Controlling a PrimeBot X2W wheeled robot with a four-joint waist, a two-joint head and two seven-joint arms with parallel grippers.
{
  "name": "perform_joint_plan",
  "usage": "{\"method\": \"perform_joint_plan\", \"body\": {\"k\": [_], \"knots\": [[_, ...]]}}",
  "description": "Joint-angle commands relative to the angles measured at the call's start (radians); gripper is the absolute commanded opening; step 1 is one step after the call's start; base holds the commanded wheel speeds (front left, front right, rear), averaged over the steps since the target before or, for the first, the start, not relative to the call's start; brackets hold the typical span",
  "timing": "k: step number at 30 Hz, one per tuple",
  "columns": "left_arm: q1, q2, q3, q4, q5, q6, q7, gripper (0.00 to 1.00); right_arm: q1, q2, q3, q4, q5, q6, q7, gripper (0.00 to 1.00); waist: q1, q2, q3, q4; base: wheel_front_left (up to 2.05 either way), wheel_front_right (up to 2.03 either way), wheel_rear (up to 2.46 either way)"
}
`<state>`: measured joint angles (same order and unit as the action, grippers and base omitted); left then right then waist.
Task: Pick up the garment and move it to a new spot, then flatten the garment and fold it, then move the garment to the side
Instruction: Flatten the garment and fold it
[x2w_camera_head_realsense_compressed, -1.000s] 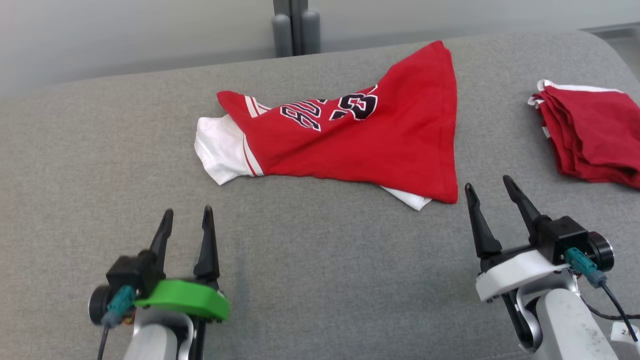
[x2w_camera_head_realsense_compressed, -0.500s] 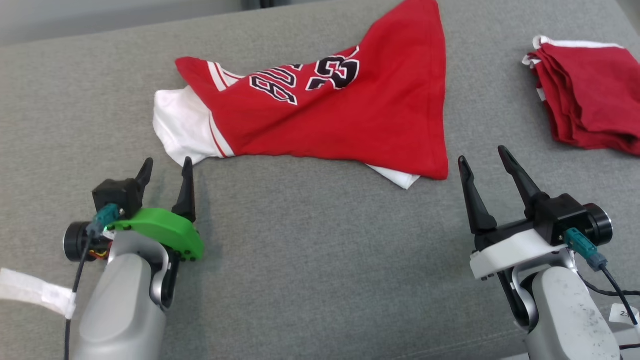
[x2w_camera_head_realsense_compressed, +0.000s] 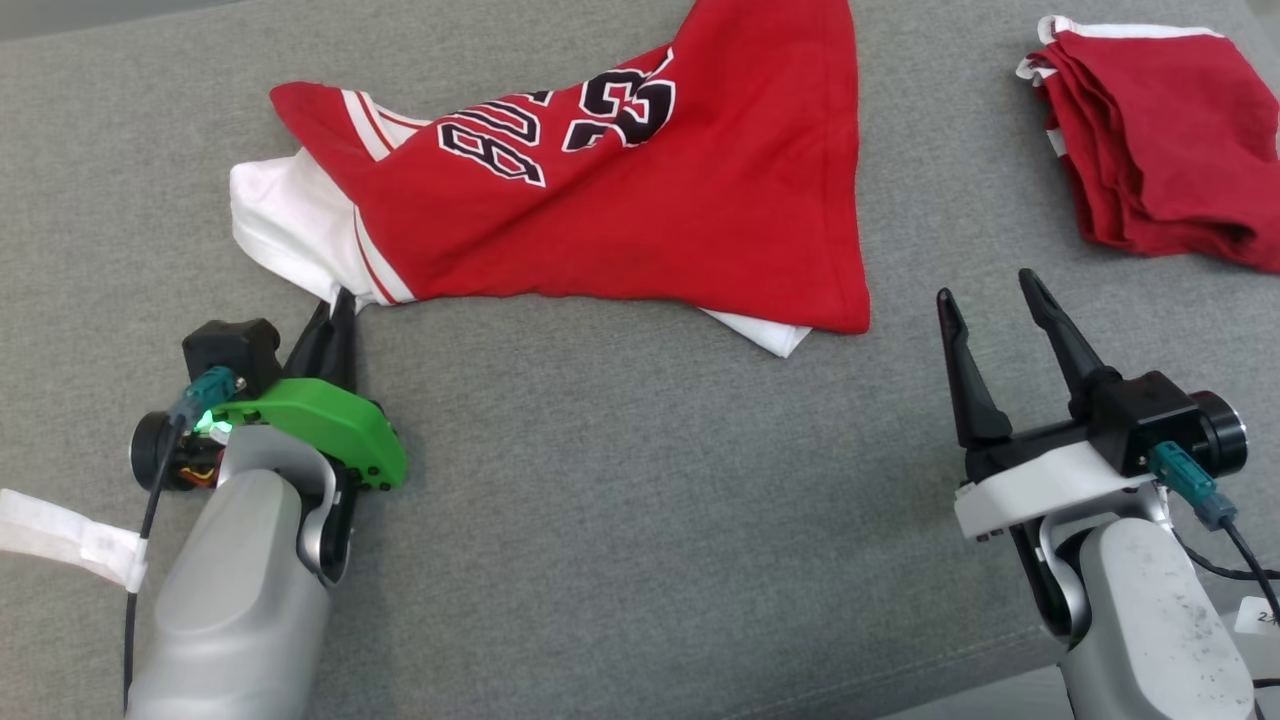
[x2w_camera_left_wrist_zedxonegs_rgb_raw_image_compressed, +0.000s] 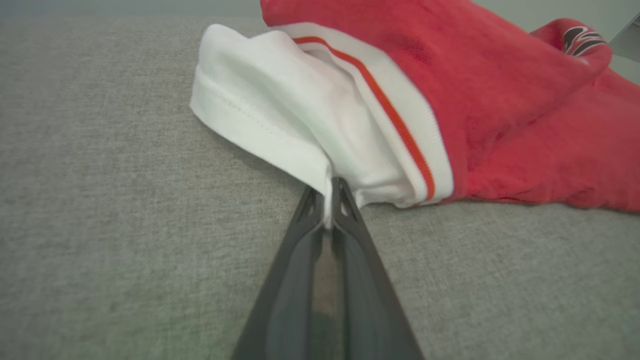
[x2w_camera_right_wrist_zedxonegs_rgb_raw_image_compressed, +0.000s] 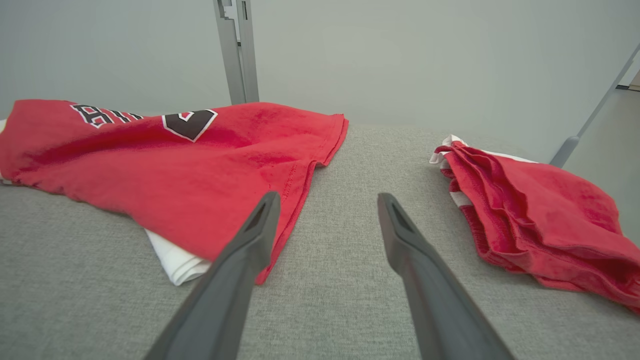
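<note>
Grippers: two, my left gripper (x2w_camera_head_realsense_compressed: 335, 310) and my right gripper (x2w_camera_head_realsense_compressed: 985, 285).
Garments: one loose garment (x2w_camera_head_realsense_compressed: 620, 220), and one folded pile (x2w_camera_head_realsense_compressed: 1150, 150) of red cloth with white trim; how many pieces are in the pile I cannot tell.
Left gripper: fingers pressed together, with a thin fold from the hem of the garment's white sleeve (x2w_camera_left_wrist_zedxonegs_rgb_raw_image_compressed: 260, 100) pinched at the very tips.
Right gripper: fingers spread wide, with nothing between them.
Garment, place: on the grey cloth-covered worktop (x2w_camera_head_realsense_compressed: 640, 500), ahead of both grippers. It starts at my left gripper's tips and runs across towards my right gripper. Its near red corner ends just ahead of that gripper on the inner side, near the tips but apart from them.
Garment, look: a red jersey body, rumpled and askew, narrow at my left gripper's end and widening to a straight stitched hem on my right gripper's side. Black lettering (x2w_camera_head_realsense_compressed: 560, 125) edged in white crosses it, partly creased. The sleeve is white, next to a white band with a red stripe. A second bit of white cloth (x2w_camera_head_realsense_compressed: 765, 335) peeks from under the near red corner.
Folded pile, place: ahead of my right gripper on its outer side, well apart from the garment.
</note>
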<state>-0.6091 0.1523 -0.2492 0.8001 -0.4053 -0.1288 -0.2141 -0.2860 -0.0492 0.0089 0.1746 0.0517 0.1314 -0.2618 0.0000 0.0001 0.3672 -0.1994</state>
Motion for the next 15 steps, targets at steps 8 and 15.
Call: {"method": "perform_joint_plan", "body": {"k": [8,15], "knots": [[0.085,0.022,-0.014,-0.084,-0.009,-0.002,-0.048,0.0,0.021,-0.003,-0.018,0.002,-0.009,-0.002,-0.004,1.0,0.0,-0.0001,-0.071,0.089,0.0,0.0,0.0],[0.275,0.023,0.005,-0.306,0.02,0.027,-0.052,0.0,0.065,-0.003,-0.046,0.015,-0.011,-0.002,-0.004,1.0,0.0,-0.0001,-0.139,0.169,0.0,0.0,0.0]]}}
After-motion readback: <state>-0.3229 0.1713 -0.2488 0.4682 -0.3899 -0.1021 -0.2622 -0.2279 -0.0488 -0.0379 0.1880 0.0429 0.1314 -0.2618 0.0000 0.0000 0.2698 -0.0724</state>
